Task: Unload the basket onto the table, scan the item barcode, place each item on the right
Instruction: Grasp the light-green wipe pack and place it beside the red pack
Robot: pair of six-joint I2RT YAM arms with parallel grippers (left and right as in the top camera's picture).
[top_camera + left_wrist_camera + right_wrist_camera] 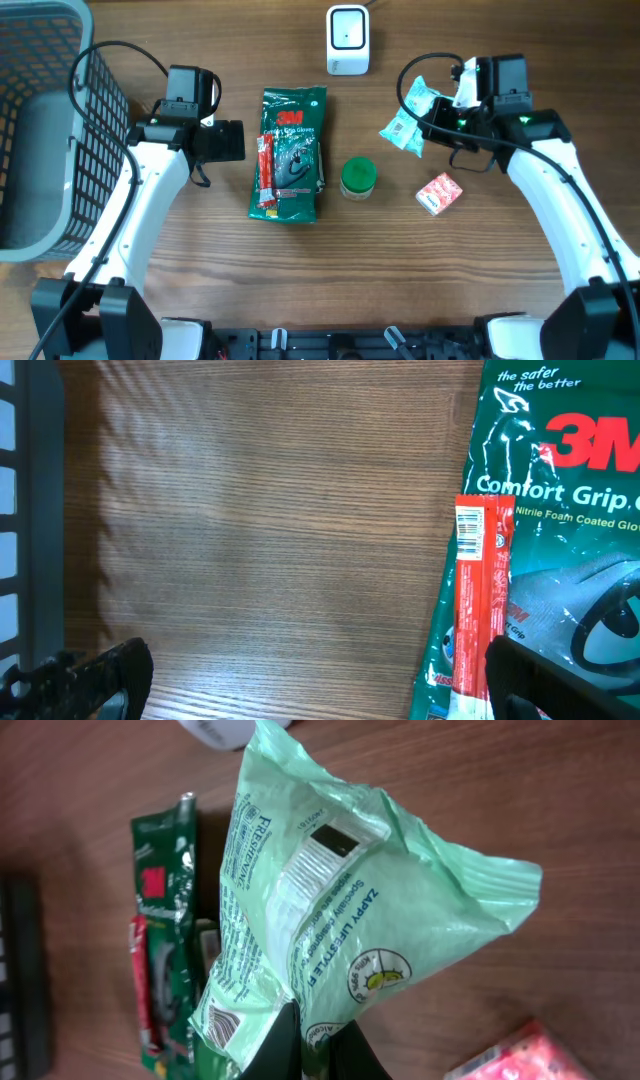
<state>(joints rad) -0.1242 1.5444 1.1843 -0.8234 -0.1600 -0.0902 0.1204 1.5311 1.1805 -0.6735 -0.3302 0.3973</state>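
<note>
My right gripper [430, 118] is shut on a light green wipes packet [406, 122], pinching its lower edge and holding it off the table. In the right wrist view the packet [340, 910] fills the middle, crumpled above the gripper [315, 1045], with a striped barcode patch [222, 1025] at its lower left corner. A white scanner [348, 40] stands at the table's far edge, left of the packet. My left gripper [232, 141] is open and holds nothing, just left of a green 3M glove pack [290, 150]; its dark fingers [85, 678] frame bare wood.
A red stick packet [266, 172] lies on the glove pack's [560, 510] left side. A green-lidded jar [358, 177] and a red-pink packet [439, 193] sit mid-table. A grey plastic basket [40, 130] occupies the left edge.
</note>
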